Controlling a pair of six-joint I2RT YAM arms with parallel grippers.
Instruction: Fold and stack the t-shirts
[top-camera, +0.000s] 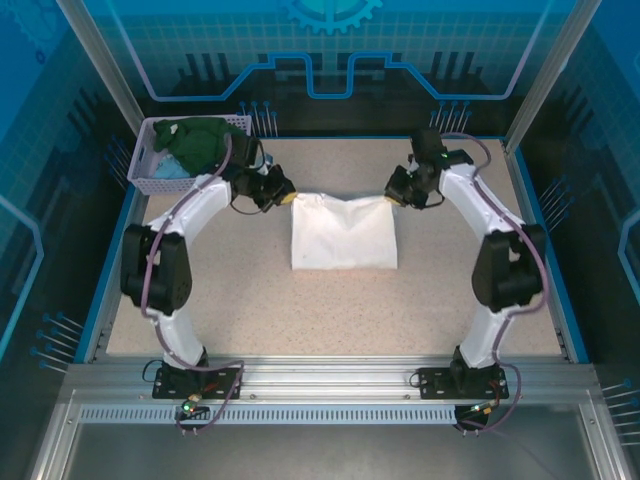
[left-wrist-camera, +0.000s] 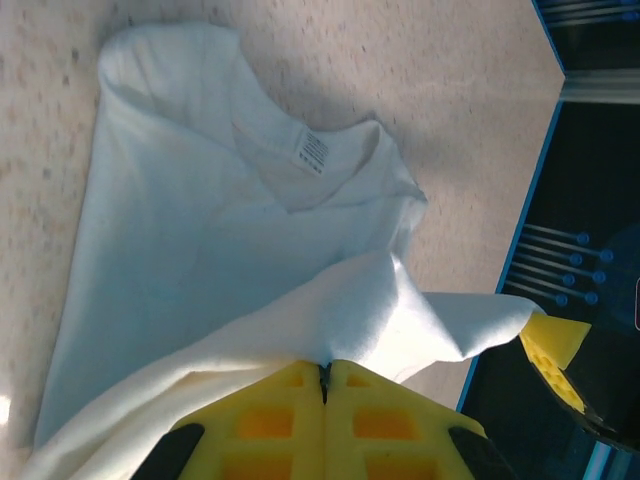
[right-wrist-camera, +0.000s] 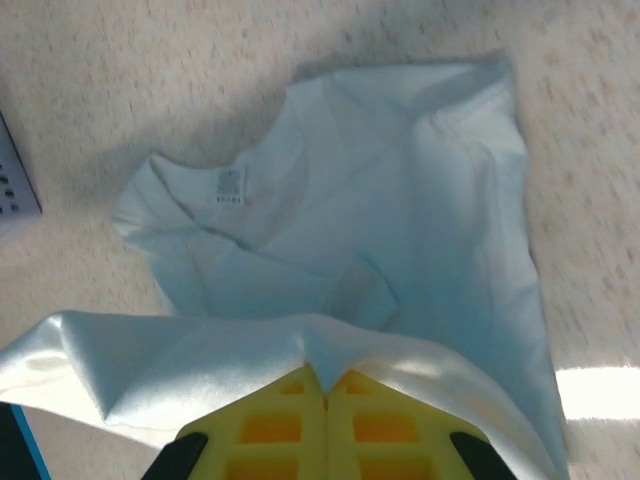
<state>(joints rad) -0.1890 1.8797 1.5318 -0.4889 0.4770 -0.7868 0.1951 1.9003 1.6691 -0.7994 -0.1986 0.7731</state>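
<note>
The white t-shirt (top-camera: 343, 235) lies mid-surface (top-camera: 330, 310), a rough rectangle with its near hem flat on the speckled top. At its far edge, the left pincer (top-camera: 287, 197) is clamped tight on the left corner and the right pincer (top-camera: 392, 197) on the right corner, lifting the cloth there. Beyond, in the far left corner, the lavender basket (top-camera: 146, 175) holds a dark green t-shirt (top-camera: 200, 140) and a light blue t-shirt (top-camera: 172, 170).
</note>
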